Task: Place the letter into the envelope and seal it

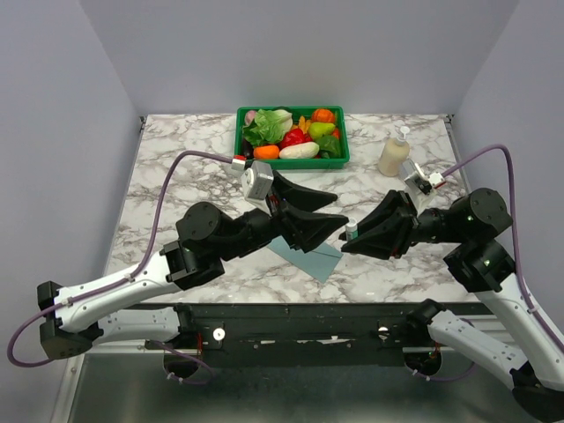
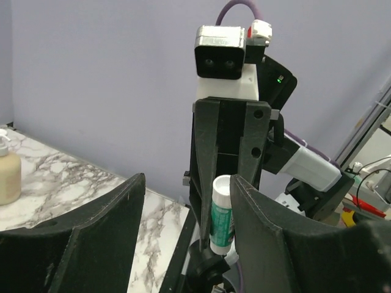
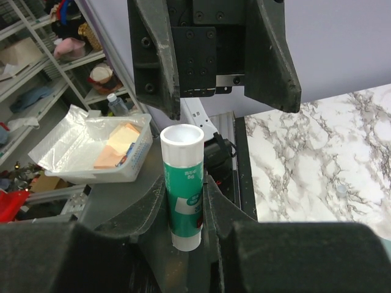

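Observation:
The teal envelope (image 1: 310, 258) lies flat on the marble table, partly under my left gripper. The letter is not in view. My left gripper (image 1: 340, 210) hovers above the envelope with its jaws part open and empty; it also shows in its own view (image 2: 186, 181) and in the right wrist view (image 3: 214, 61). My right gripper (image 1: 351, 240) faces it tip to tip and is shut on a green-and-white glue stick (image 3: 183, 186), held upright with its open white end up. The glue stick also shows in the top view (image 1: 352, 231) and in the left wrist view (image 2: 222, 213).
A green basket (image 1: 240, 134) of toy vegetables stands at the back centre of the table. A cream pump bottle (image 1: 394, 154) stands at the back right and shows in the left wrist view (image 2: 7, 177). Shelves and a plastic bin lie beyond the table.

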`<state>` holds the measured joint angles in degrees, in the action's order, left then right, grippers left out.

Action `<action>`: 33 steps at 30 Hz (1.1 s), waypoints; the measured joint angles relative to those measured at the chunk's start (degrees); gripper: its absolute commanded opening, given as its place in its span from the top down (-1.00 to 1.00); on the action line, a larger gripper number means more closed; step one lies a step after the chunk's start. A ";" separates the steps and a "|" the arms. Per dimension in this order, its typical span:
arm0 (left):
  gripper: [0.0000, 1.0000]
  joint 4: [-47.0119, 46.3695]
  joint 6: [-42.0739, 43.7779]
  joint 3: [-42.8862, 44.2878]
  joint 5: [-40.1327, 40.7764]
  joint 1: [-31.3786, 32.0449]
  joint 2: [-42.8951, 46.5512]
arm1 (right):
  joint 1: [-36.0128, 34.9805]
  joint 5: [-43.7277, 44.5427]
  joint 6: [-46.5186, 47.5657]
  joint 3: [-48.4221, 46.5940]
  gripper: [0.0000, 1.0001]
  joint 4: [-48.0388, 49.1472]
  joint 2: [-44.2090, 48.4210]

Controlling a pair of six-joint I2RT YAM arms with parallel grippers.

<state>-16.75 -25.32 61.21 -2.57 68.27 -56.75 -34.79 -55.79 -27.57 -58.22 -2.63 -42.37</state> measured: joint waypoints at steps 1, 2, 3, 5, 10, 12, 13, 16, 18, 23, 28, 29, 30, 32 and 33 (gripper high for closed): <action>-0.32 -0.20 -0.07 0.31 -0.26 0.00 -0.24 | 0.00 -0.02 -0.02 0.00 0.99 0.00 0.00; -0.33 -0.48 -0.15 0.55 -0.52 0.00 -0.48 | 0.02 -0.02 -0.02 0.00 0.99 0.02 0.00; -0.32 -0.70 -0.26 0.68 -0.74 0.00 -0.68 | 0.00 -0.02 -0.02 0.07 0.99 0.04 0.00; -0.33 -1.16 -0.52 0.96 -1.36 0.00 -1.18 | 0.02 -0.04 -0.04 0.20 0.99 0.00 0.00; -0.28 -1.73 -1.40 1.05 -3.04 0.00 -2.56 | 0.00 -0.04 -0.04 0.22 0.99 0.00 0.00; -0.21 -2.08 -1.81 1.14 -3.78 0.00 -3.17 | 0.02 -0.02 -0.04 0.24 0.99 0.00 -0.02; -0.18 -2.21 -2.01 1.14 -4.15 0.00 -3.45 | 0.02 -0.04 -0.04 0.26 0.99 0.00 -0.02; 0.12 -2.49 -2.54 1.14 -4.94 0.00 -3.96 | 0.02 -0.02 -0.04 0.33 0.99 0.00 -0.02; 0.50 -2.67 -2.82 1.14 -5.57 0.00 -4.00 | 0.02 0.02 -0.04 0.46 0.99 0.00 -0.07; 1.00 -2.97 -3.76 1.16 -6.75 0.07 -4.00 | 0.02 0.44 -0.02 0.76 0.99 -0.02 -0.11; 1.00 -2.47 -3.50 1.51 -6.67 0.07 -4.07 | 0.02 2.51 0.76 0.79 0.99 -0.50 -0.09; 1.00 -1.14 -3.26 2.16 -5.88 0.07 -4.13 | 0.02 3.61 1.29 0.79 0.99 -0.96 -0.11; 1.00 -0.13 -2.91 2.84 -5.20 0.04 -4.31 | 0.02 5.29 2.03 0.79 0.99 -1.36 -0.20; 1.00 2.80 -1.60 4.76 -1.57 -0.02 -5.16 | -0.02 9.66 3.50 0.61 0.99 -2.08 -0.55; 1.00 4.09 -0.85 5.68 0.52 -0.07 -5.73 | -0.07 12.17 4.44 0.37 0.99 -2.64 -1.09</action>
<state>-12.67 -26.17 66.89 -2.04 68.20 -62.48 -34.85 -43.62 -23.14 -57.84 -5.28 -43.46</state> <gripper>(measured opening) 0.069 0.303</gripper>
